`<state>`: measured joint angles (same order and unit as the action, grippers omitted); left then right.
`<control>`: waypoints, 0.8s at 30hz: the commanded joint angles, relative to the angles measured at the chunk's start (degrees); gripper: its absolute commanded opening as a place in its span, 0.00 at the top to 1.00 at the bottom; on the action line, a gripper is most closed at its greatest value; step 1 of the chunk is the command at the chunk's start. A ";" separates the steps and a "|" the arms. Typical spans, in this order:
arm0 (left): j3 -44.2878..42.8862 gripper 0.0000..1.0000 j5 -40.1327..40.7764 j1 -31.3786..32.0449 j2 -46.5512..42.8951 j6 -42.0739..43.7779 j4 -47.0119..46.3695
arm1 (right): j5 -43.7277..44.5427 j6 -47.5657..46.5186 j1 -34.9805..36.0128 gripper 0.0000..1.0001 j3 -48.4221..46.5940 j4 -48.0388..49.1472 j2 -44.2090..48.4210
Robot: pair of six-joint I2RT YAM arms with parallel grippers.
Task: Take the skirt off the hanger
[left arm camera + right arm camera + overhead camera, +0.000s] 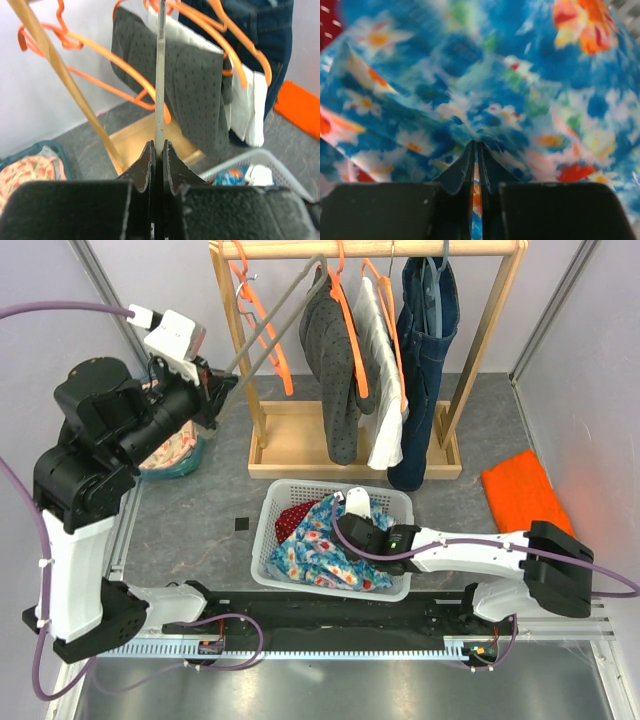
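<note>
The blue floral skirt (310, 548) is seen lying bunched in the white laundry basket (262, 540) at the near middle of the table, off any hanger, with a red cloth (290, 515) beside it in the same basket. A fold of the skirt is pinched between the closed fingers of the right gripper (340, 531), which is lowered into the basket; in the right wrist view the fabric (520, 100) is shown caught at the fingertips (476, 147).

A bare grey hanger (275, 320) is held in the air at a slant toward the left. Its lower arm is clamped by the left gripper (222, 380), as is confirmed in the left wrist view, where the grey bar (160, 75) is held between the shut fingers (158, 148).

On the rail, orange hangers (262, 315) are hung, along with a dark grey dotted garment (335, 360), a white garment (385, 390) and blue jeans (425, 350). A folded orange cloth (525, 495) is laid at the table's right.
</note>
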<state>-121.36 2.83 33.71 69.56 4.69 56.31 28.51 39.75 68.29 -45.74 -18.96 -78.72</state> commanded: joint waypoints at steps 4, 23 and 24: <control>0.76 0.98 1.99 -0.23 0.76 -2.76 -4.81 | -5.92 8.76 -1.58 0.92 5.13 10.69 -3.46; 5.35 0.98 12.37 -0.23 -5.31 1.73 10.74 | -11.20 6.22 -6.68 0.94 -0.58 9.03 -8.82; 4.74 0.98 13.16 -0.23 -4.96 1.73 11.62 | -11.02 6.13 -6.85 0.94 -0.93 8.59 -9.08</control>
<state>-113.49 12.32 33.71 63.22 4.21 64.42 17.82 46.61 62.15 -44.45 -8.86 -85.86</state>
